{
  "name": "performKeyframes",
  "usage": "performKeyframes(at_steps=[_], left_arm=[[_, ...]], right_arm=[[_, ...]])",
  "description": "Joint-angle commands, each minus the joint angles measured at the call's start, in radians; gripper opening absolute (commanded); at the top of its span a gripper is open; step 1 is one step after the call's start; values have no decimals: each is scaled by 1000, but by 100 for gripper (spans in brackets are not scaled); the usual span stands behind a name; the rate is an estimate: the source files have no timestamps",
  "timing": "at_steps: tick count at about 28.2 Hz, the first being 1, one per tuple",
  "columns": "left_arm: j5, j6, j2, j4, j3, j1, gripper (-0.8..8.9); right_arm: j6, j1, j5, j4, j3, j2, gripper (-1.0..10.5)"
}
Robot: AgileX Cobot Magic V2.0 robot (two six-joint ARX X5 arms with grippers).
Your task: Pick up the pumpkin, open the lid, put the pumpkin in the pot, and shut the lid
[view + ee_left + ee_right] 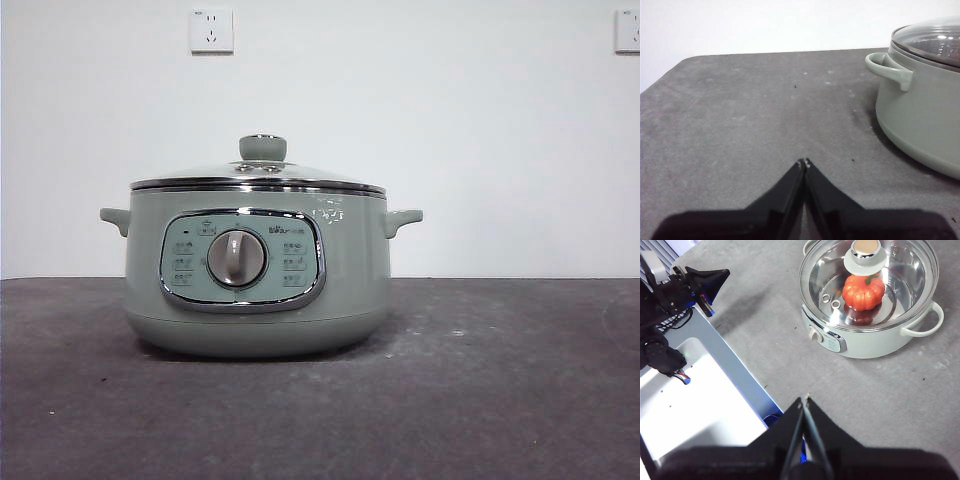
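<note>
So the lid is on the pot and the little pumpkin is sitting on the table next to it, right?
Not quite. The lid is on the pot, but the pumpkin is inside the pot, not on the table beside it. The right wrist view shows it through the glass.

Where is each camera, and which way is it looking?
Front view: low at table height, looking level across the table at the pot and lid; no arm shows.
Left wrist view: low beside the pot, looking across the table; left gripper shut.
Right wrist view: high up, looking down through the lid at the pumpkin; right gripper shut, the other arm beside.
All three share the pot and lid.
</note>
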Motion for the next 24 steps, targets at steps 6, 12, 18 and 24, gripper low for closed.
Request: performKeyframes(at_steps=[6, 12, 18, 24], left_arm=[[2, -6, -3, 0, -15, 3, -4], [2, -6, -3, 0, -15, 3, -4], [2, -6, -3, 0, -15, 3, -4], [2, -6, -3, 0, -15, 3, -4]], right_arm=[[-39, -296, -136, 353, -118, -208, 1], [-53, -544, -129, 755, -564, -502, 1], [-52, -623, -125, 1062, -929, -705, 1], [-10, -650, -18, 1172, -1205, -859, 1]])
